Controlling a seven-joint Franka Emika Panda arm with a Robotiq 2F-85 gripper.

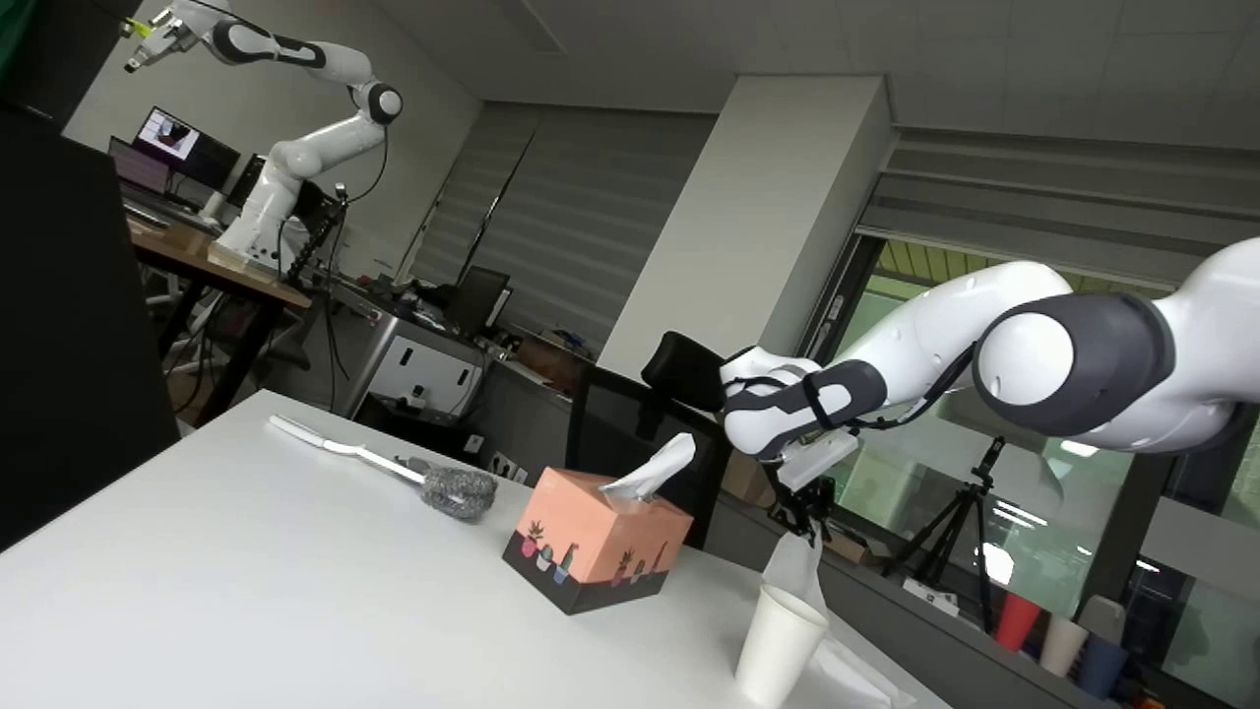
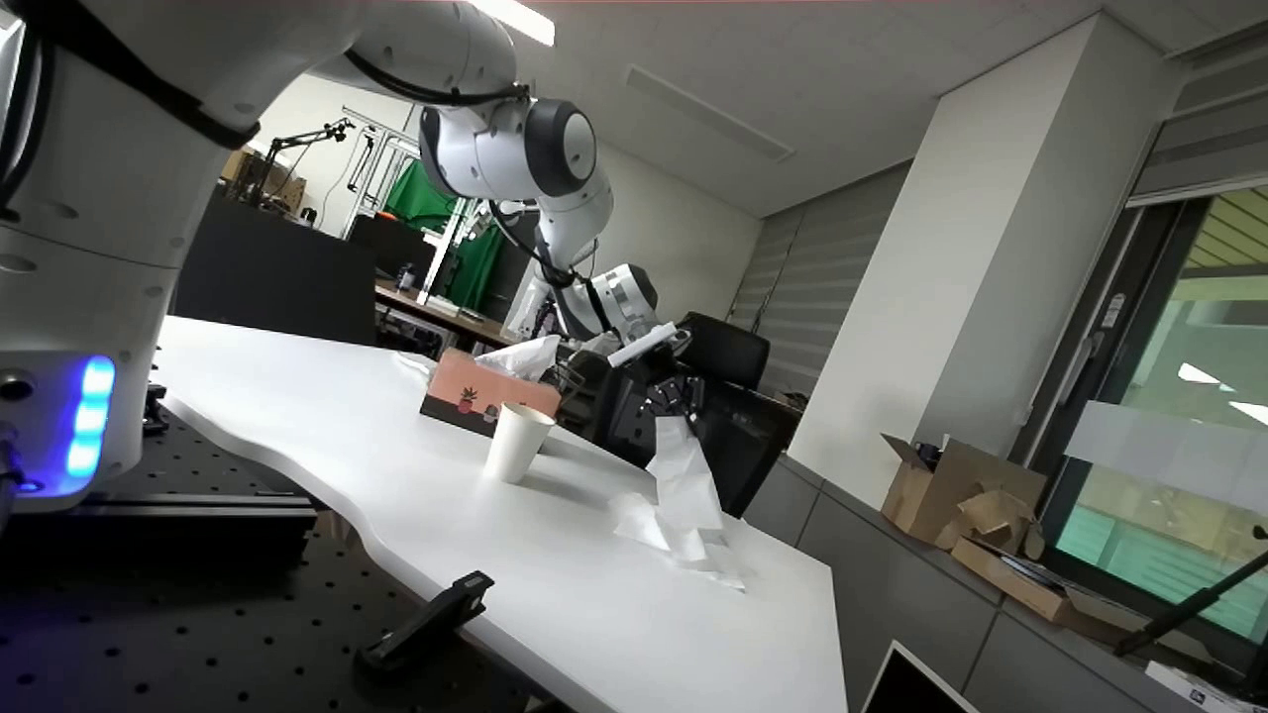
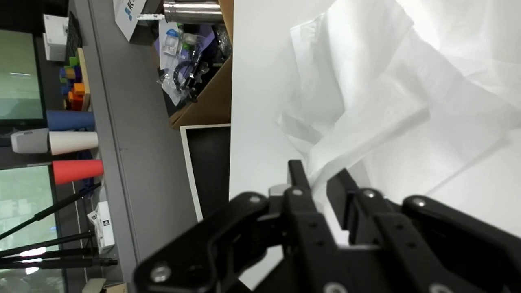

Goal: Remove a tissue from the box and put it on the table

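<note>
On the near side the desk point(image 2: 634, 634) is bounded by a curved edge, just beside which a black fixture point(image 2: 426, 624) is placed. A broad stretch of white surface is shown between this edge and the tissue point(image 2: 684, 475). It is pinched at its upper end by the pincer point(image 3: 318, 175); its lower folds are spread on the desk near an edge, from which they are separated by a strip of surface in the wrist view. Farther back, the cup point(image 2: 518, 446) is stood upright, with open room between it and the tissue. Behind the cup, and apart from it, the box point(image 1: 596, 542) is placed, a second tissue point(image 1: 655, 471) protruding from its top. Farther still, the brush point(image 1: 455, 491) is laid near the desk's rim.
</note>
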